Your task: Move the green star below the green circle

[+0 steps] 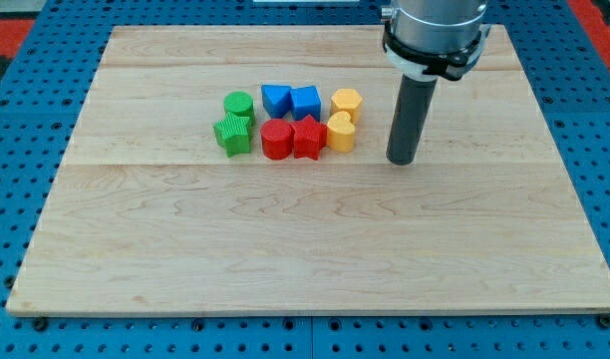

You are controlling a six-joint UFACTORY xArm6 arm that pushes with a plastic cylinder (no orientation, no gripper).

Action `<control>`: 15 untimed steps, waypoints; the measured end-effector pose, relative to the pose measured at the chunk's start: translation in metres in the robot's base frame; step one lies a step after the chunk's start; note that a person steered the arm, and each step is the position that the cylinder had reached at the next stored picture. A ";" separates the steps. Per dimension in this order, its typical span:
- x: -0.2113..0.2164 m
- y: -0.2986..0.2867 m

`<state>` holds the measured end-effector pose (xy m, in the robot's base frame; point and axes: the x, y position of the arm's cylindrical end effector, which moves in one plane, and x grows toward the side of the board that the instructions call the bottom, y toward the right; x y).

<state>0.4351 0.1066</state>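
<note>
My tip, a bare rod holding nothing, sits right of the yellow blocks. Green star already touches the green circle; crossing risks scattering the cluster.

arm: silver-grey cylinder | collar: black ring | rod: straight, dark | my tip: blunt

My rod is dark grey down to my tip, under a silvery collar. The bench is pale wood with faint grain, ringed by blue pegboard. Blocks: green circle, green star, two blue, two red, two yellow; red patches, perhaps matting, fill the frame's upper corners.
</note>
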 end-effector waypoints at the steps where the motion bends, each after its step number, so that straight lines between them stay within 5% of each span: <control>1: 0.000 0.000; 4: -0.011 0.011; 9: -0.210 -0.004; 10: -0.227 -0.080; 11: -0.220 -0.126; 14: -0.015 -0.213; 15: 0.020 -0.228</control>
<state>0.4547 -0.1210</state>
